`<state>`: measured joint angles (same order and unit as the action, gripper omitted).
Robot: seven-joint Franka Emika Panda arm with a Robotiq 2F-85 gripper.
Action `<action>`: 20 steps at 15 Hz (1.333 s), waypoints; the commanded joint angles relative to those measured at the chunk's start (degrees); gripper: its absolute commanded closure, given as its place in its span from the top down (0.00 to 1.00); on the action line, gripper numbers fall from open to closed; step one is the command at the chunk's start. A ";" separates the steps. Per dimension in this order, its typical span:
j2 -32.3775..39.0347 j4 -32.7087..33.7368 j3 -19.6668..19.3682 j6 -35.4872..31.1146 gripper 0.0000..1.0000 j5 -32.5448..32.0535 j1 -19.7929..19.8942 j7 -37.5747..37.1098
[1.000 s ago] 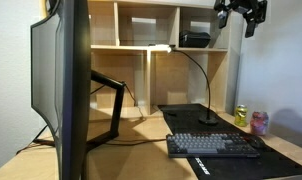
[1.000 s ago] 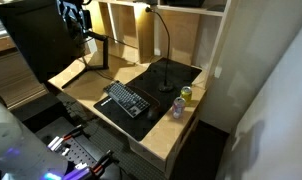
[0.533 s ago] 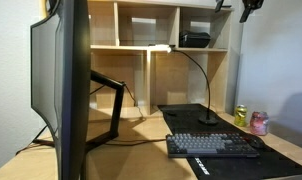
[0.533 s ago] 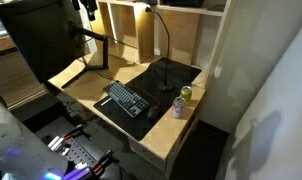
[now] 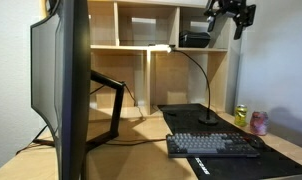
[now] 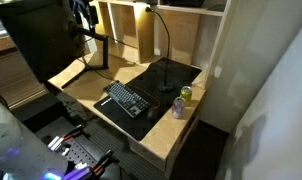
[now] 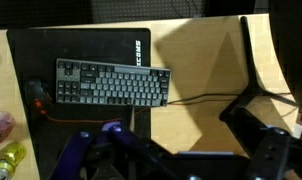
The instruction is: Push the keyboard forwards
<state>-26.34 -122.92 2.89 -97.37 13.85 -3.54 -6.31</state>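
Observation:
The keyboard (image 5: 213, 145) is a compact dark one lying on a black desk mat (image 5: 286, 160) on the wooden desk; it shows in both exterior views (image 6: 127, 99). In the wrist view the keyboard (image 7: 113, 84) lies far below, on the mat (image 7: 31, 50). My gripper (image 5: 234, 14) hangs high above the desk at shelf-top height, far from the keyboard. It also shows up by the monitor in an exterior view (image 6: 86, 15). In the wrist view the gripper (image 7: 176, 152) has its dark fingers spread apart at the bottom edge, with nothing between them.
A green can (image 5: 241, 116) and a pink can (image 5: 259, 122) stand beside the keyboard. A gooseneck lamp (image 5: 201, 75) stands on the mat behind it. A large monitor (image 5: 61, 80) on a black stand (image 5: 113, 100) fills one side. Wooden shelves (image 5: 151, 45) back the desk.
My gripper rose almost out of the top of the exterior view, then came back down and shifted a little sideways. The keyboard has not moved.

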 commanded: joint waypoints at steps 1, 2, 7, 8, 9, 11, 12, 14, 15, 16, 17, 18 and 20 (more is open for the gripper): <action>10.53 0.68 5.13 -5.78 1.00 -1.23 -0.82 -5.01; 13.62 0.83 6.68 -9.18 1.00 -2.26 -1.19 -7.21; 19.06 0.58 7.29 -13.08 1.00 -3.95 -2.63 -11.96; 20.34 0.86 7.22 -13.11 1.00 -3.94 -2.73 -12.14; 20.65 0.90 7.17 -13.11 1.00 -3.93 -2.74 -12.13; 20.20 0.92 7.17 -13.11 1.00 -3.94 -2.74 -12.14; 19.88 0.92 7.19 -13.10 1.00 -3.94 -2.74 -12.14; 25.18 2.53 8.28 -14.38 1.00 -7.03 -3.05 -16.09; 27.07 2.46 8.35 -17.91 1.00 -6.64 -3.40 -15.93; 29.21 2.20 8.55 -23.89 1.00 -7.21 -3.87 -17.00; 31.31 2.72 8.43 -27.76 1.00 -5.44 -4.48 -17.17; 32.94 2.45 8.38 -32.92 1.00 -6.19 -5.14 -18.76; 36.30 2.40 7.72 -41.97 1.00 -8.20 -6.61 -21.77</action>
<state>5.11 -121.96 11.25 -130.46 7.83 -8.37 -24.25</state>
